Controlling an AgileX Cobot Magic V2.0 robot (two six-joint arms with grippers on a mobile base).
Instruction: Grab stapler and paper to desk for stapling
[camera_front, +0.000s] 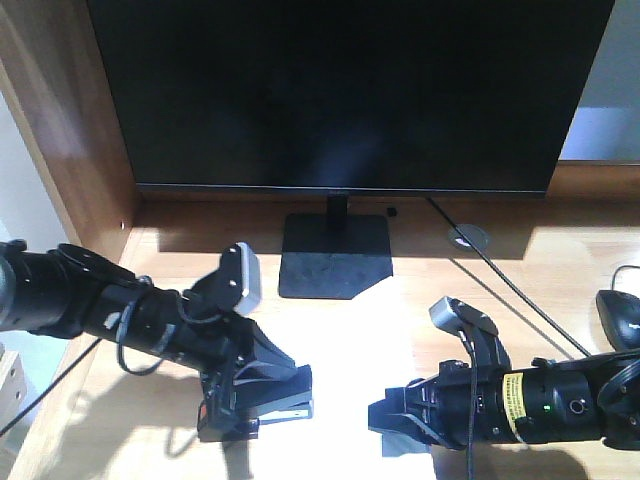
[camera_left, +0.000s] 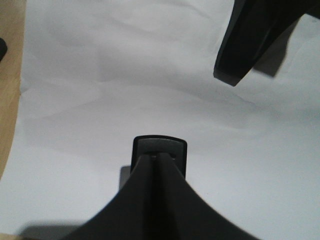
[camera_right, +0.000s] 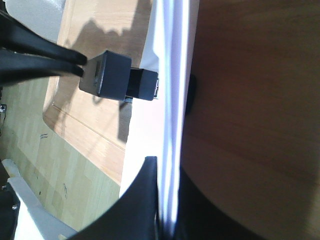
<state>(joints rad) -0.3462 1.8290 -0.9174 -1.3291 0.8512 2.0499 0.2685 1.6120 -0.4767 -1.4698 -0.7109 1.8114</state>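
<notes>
The black stapler (camera_front: 285, 405), with its red patch (camera_front: 205, 412) at the near-left end, is gripped by my left gripper (camera_front: 258, 385), which is shut on it. In the left wrist view the stapler's end (camera_left: 159, 145) shows just past the closed left gripper (camera_left: 159, 159), low over the white paper (camera_left: 110, 85). The paper (camera_front: 345, 345) lies bright on the light-wood desk (camera_front: 545, 300). My right gripper (camera_front: 388, 418) is shut on the paper's near-right edge. The right wrist view shows the paper (camera_right: 172, 100) edge-on between the right gripper's (camera_right: 167, 167) jaws, with the stapler (camera_right: 117, 77) beyond.
A large black monitor (camera_front: 340, 90) on a square stand (camera_front: 335, 255) fills the back. A round grommet (camera_front: 468, 238) and a cable (camera_front: 515, 295) lie at back right, a black mouse (camera_front: 622, 315) at the right edge. A brown side panel (camera_front: 60, 130) bounds the left.
</notes>
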